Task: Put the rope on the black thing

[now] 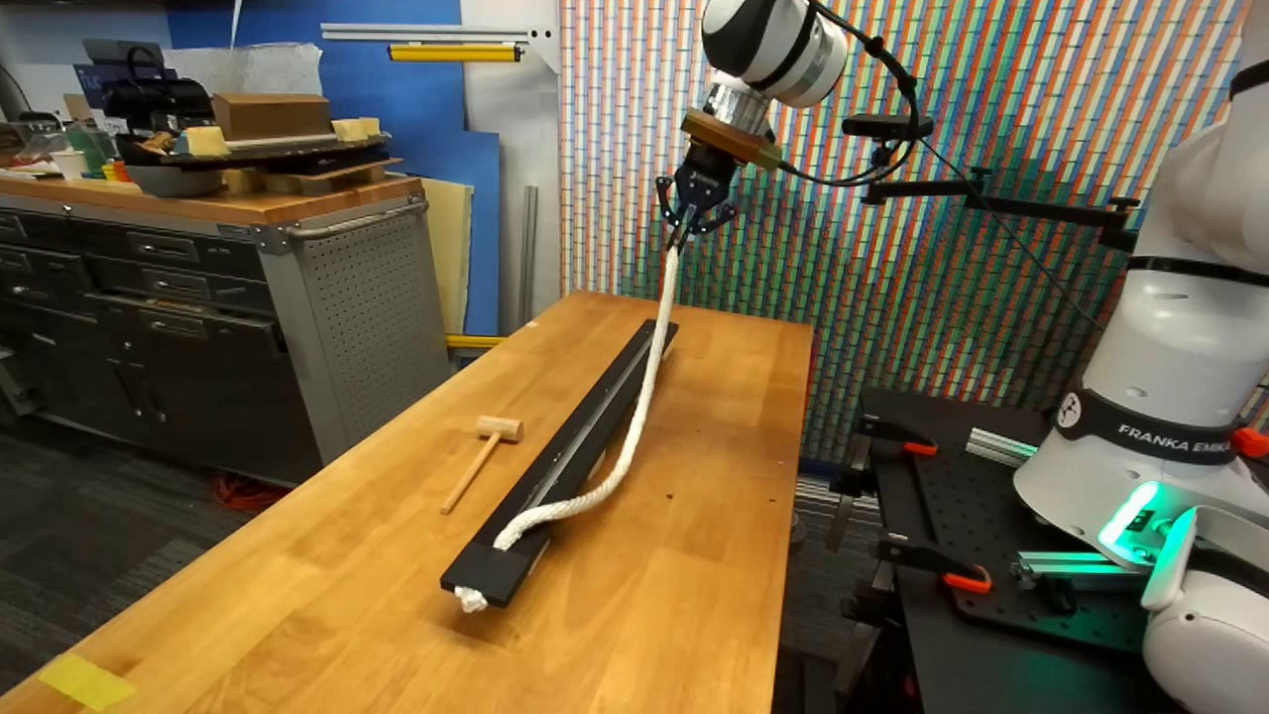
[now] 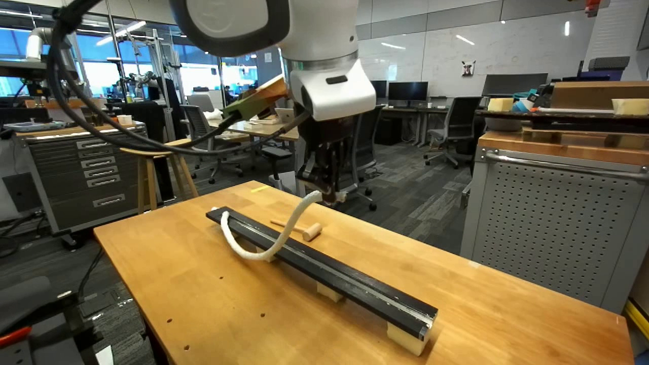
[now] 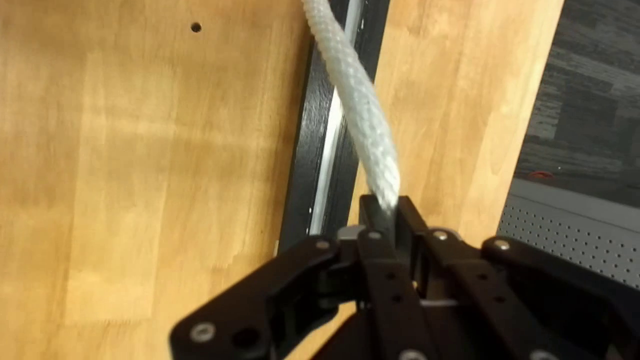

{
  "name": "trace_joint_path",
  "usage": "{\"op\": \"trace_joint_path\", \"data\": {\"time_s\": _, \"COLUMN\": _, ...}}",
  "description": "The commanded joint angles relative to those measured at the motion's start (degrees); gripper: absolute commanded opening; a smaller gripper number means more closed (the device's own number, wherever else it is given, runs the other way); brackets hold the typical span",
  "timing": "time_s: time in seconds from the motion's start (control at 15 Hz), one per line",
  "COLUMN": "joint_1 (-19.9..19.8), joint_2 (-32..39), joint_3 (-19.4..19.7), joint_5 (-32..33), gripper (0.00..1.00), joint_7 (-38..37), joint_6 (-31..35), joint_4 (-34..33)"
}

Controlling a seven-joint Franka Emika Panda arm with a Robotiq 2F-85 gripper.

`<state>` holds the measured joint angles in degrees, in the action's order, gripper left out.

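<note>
The black thing is a long narrow bar with a pale groove along its top, lying along the table in both exterior views (image 1: 603,392) (image 2: 365,290) and the wrist view (image 3: 306,145). The white rope (image 1: 644,397) has one end at the bar's end, where its frayed tip (image 1: 471,599) pokes out past a black end piece. From there the rope sags beside the bar and rises to my gripper (image 1: 679,236), also in an exterior view (image 2: 284,237). My gripper (image 3: 387,202) is shut on the rope's upper end (image 3: 357,95), above the bar and apart from it.
A small wooden mallet (image 1: 499,428) lies on the table (image 1: 714,555) beside the bar, also in an exterior view (image 2: 312,232). Pale blocks (image 2: 329,292) prop the bar up. A grey perforated cabinet (image 2: 552,228) stands beyond the table edge. Yellow tape (image 1: 87,681) marks a table corner.
</note>
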<state>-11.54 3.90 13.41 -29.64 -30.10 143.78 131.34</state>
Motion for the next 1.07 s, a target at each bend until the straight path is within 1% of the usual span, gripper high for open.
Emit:
{"op": "trace_joint_path", "data": {"time_s": 0.0, "joint_1": -2.26, "joint_2": 0.74, "joint_3": 1.42, "joint_5": -0.28, "gripper": 0.03, "joint_7": -1.84, "joint_6": -4.46, "joint_4": -5.09}}
{"op": "trace_joint_path", "data": {"time_s": 0.4, "joint_1": -4.71, "joint_2": 5.09, "joint_3": 2.60, "joint_5": -2.60, "gripper": 0.03, "joint_7": -2.45, "joint_6": -8.71, "joint_4": -11.45}}
{"op": "trace_joint_path", "data": {"time_s": 1.0, "joint_1": -5.39, "joint_2": 17.70, "joint_3": 1.58, "joint_5": -3.49, "gripper": 0.03, "joint_7": -5.89, "joint_6": -10.64, "joint_4": -23.08}}
